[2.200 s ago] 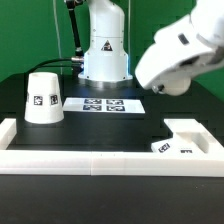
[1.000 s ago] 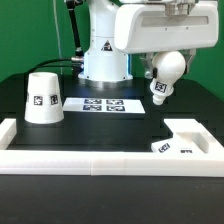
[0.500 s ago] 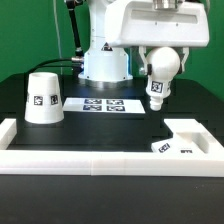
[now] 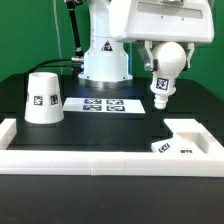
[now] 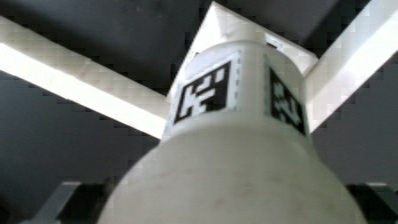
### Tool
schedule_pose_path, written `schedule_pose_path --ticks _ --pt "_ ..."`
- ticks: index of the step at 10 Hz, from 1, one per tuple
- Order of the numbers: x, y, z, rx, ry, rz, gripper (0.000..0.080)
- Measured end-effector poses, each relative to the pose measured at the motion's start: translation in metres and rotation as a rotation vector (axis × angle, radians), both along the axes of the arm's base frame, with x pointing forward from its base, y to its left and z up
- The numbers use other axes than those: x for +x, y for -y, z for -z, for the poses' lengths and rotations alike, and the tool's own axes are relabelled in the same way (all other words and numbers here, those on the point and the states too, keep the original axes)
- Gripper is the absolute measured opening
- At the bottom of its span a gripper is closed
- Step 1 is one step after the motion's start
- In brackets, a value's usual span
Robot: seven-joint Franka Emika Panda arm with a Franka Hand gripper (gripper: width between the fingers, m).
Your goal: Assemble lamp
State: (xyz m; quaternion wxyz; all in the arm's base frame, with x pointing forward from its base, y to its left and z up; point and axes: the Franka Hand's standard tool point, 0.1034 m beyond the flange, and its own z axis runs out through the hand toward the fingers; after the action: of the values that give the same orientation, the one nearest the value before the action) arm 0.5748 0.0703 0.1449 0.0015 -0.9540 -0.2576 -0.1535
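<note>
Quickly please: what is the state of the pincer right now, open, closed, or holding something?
Pincer: closed, holding the bulb in the air, neck pointing down.

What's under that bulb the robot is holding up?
Air, then black table; the bulb hangs neck down in the gripper. The base lies lower in the exterior view. In the wrist view the bulb covers the spot directly beneath.

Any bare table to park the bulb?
Free: black table between shade and base, bordered by marker board at the back, rail in front. Crowded at the base corner, exterior view's right. Hand grips the bulb.
</note>
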Motion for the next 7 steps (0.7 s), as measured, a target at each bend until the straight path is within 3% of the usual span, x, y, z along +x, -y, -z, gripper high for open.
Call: schedule_pose_path --ticks 3,5,7 --pt "0.008 -0.003 -0.003 -0.001 0.002 -0.012 0.0576" --pt "0.036 -0.014 -0.011 0.008 0.024 -0.021 0.0576" --pt "0.052 -0.022 -0.004 0.018 0.032 -0.026 0.0576"
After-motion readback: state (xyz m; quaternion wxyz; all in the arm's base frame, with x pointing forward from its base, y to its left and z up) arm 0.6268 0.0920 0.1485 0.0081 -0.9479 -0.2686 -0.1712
